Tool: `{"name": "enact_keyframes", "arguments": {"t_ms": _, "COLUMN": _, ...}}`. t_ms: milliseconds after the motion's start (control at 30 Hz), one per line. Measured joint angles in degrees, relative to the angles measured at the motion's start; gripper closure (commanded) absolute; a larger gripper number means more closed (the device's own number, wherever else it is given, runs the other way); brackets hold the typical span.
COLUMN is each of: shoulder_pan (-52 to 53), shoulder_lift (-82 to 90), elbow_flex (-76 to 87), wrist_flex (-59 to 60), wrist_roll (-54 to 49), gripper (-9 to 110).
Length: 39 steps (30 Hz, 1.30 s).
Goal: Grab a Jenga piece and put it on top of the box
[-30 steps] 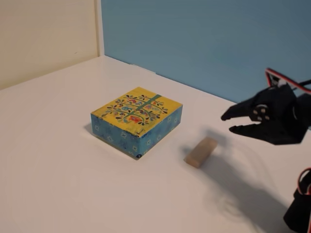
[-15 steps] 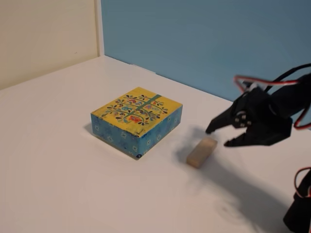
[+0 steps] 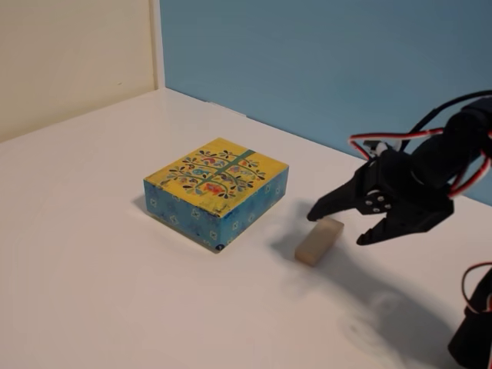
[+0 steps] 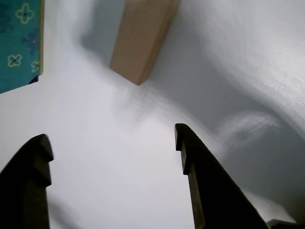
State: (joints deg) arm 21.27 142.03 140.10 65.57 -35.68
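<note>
Block lying flat on the white counter, just beside the box but apart from it, off the box's right-hand corner in the fixed view. One end of the block pointing toward the hand, the other toward the camera. In the wrist view, block seen at the top edge, ahead of the fingers and not yet between them; a blue patterned side of the box showing at top left.

Hand spread wide, empty, hovering low over the far end of the block; one fingertip looks close to the block's far corner, contact not certain. Plenty of room between the jaws for the block's narrow width.

Handling, as a judgement: plain wood, so probably light, stiff and not fragile; smooth, unmarked faces, likely a little slippery against hard fingers. Best taken across the two long side faces near the middle, so as not to pivot or tip when lifted. Gripping near an end would likely let it swing. Pushing down or sideways before closing could slide it across the smooth counter or bump it into the box.

Box closed, with a flat yellow top and tree-and-flower pattern; nothing resting on it. Inside not visible. Top broad and level, far wider than the block, so an easy landing place.
</note>
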Motion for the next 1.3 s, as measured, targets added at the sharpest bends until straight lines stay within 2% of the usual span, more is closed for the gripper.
{"name": "enact_keyframes", "arguments": {"t_ms": 367, "shoulder_pan": -0.1, "shoulder_lift": -9.2, "elbow_flex": -12.0, "wrist_flex": 1.1, "wrist_roll": 1.9, "gripper": 70}}
{"name": "enact_keyframes", "arguments": {"t_ms": 967, "shoulder_pan": 0.8, "shoulder_lift": -30.0, "elbow_flex": -12.5, "wrist_flex": -6.2, "wrist_roll": -4.0, "gripper": 73}}
{"name": "enact_keyframes", "arguments": {"t_ms": 1300, "shoulder_pan": 2.4, "shoulder_lift": -34.7, "elbow_flex": -12.8, "wrist_flex": -8.9, "wrist_roll": -6.0, "gripper": 77}}
